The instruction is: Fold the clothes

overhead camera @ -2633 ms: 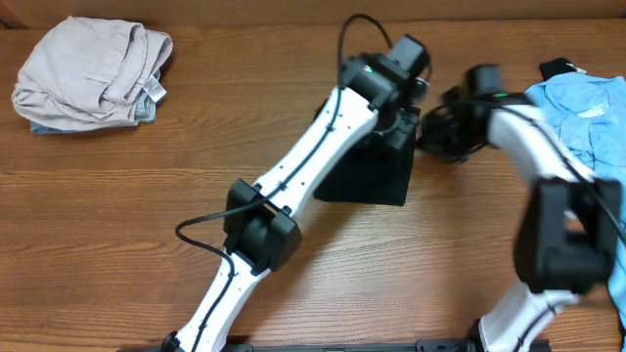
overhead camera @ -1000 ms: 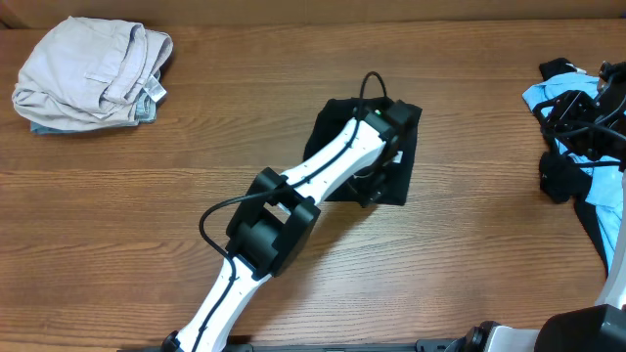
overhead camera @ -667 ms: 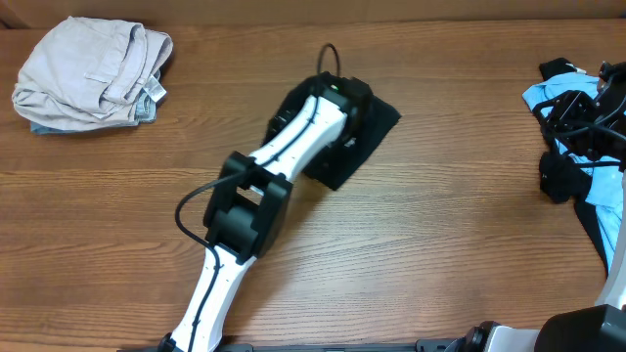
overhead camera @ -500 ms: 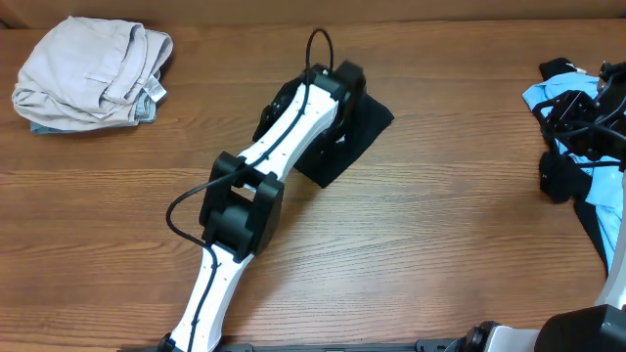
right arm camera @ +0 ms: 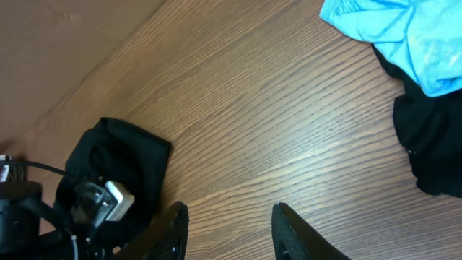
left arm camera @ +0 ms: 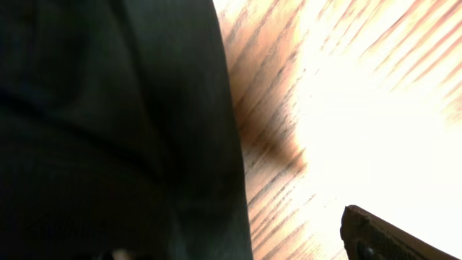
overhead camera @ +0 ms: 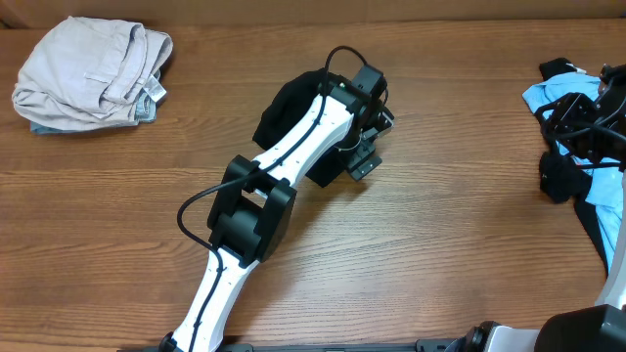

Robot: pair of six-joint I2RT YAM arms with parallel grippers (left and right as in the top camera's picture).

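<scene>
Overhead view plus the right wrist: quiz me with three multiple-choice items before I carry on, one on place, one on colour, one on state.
1. Where on the table does the beige pile lie?
A. near right corner
B. far left corner
C. middle of the front edge

2. What colour is the garment under the left arm?
A. white
B. red
C. black

3. How do the right fingers stand?
A. apart, nothing between them
B. shut on light blue cloth
C. shut on a beige sleeve

Answers:
1 B, the overhead view shows the pile at the far left.
2 C, black fabric shows on both sides of the arm.
3 A, the right wrist view shows only bare wood between them.
</scene>
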